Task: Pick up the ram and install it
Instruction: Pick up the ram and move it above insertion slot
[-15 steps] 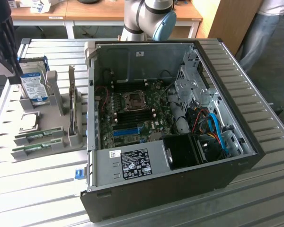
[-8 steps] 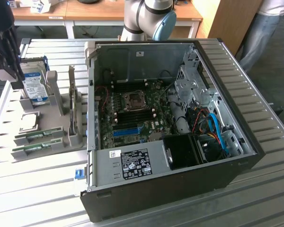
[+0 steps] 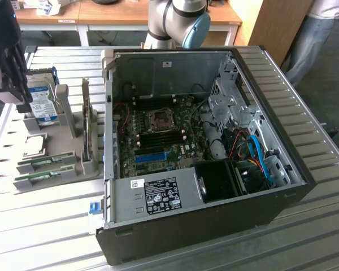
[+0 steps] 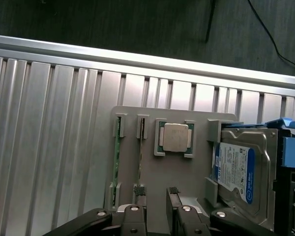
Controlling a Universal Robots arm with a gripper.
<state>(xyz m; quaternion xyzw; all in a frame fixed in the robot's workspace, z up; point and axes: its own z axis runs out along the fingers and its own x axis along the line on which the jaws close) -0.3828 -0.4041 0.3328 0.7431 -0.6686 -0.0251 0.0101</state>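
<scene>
Jaws open, nothing between them. Gripper (image 4: 157, 219) hangs high over the tray (image 4: 187, 172), touching nothing.

Ram (image 4: 117, 157): two green sticks, both in the tray, standing on their long edges and parallel, each end caught in a small slotted bracket. The one nearer the CPU (image 4: 176, 137) lies roughly in line with the gripper. Standing them on edge likely leaves the top edge free, so the thin faces can be pinched from above.

CPU lies flat in its own recess just beside the sticks. Drive (image 4: 241, 172) sits in the bay past it.

The tray is at the exterior view's left of the case (image 3: 214, 226). The case lies on its side, panel off, board (image 3: 158, 132) facing up, presumably so the slots can be reached from above. Neither stick lifted yet.
</scene>
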